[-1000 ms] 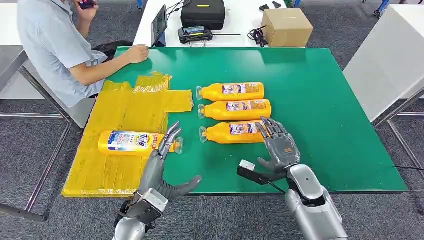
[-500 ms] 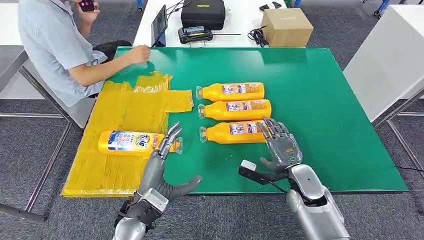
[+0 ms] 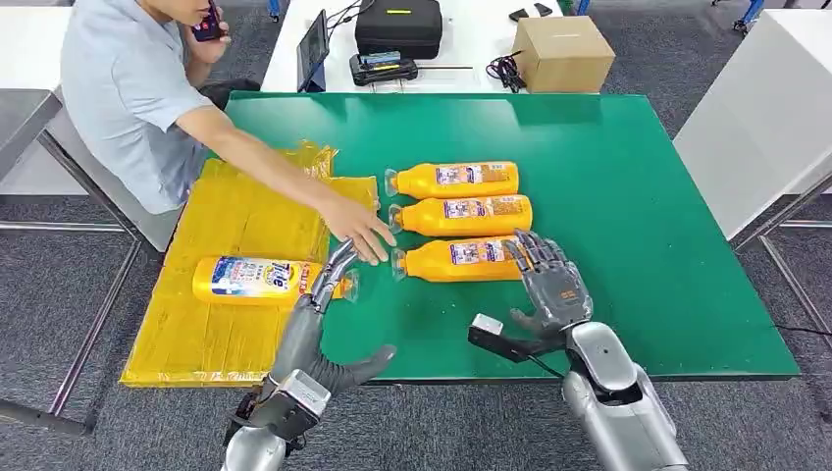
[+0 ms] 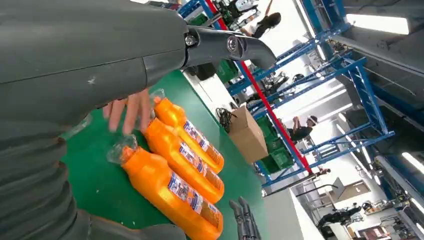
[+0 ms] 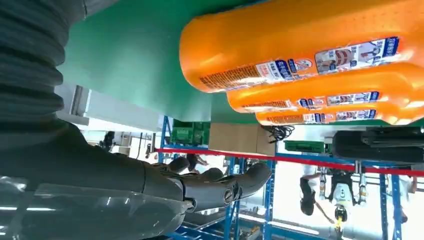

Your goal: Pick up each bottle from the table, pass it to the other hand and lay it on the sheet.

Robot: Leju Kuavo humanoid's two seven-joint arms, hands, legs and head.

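Three orange bottles lie side by side on the green table (image 3: 628,167): a far one (image 3: 453,180), a middle one (image 3: 461,215) and the nearest bottle (image 3: 453,259) (image 4: 170,192) (image 5: 300,45). A fourth bottle (image 3: 257,279) lies on the yellow sheet (image 3: 235,221). My right hand (image 3: 549,280) hovers open at the nearest bottle's base end, fingers spread. My left hand (image 3: 319,319) is open too, fingertips by the neck of the bottle on the sheet. A person's hand (image 3: 361,234) reaches in between the sheet and the bottle caps.
The person (image 3: 132,88) sits at the table's far left, phone held up in one hand. Behind the green table stand a cardboard box (image 3: 561,51), a black case (image 3: 397,25) and a tablet (image 3: 312,49). A white table (image 3: 765,108) stands at the right.
The person's arm has stretched from the table's far corner across the sheet to the bottle caps near my left hand. Both my hands have stayed nearly still.
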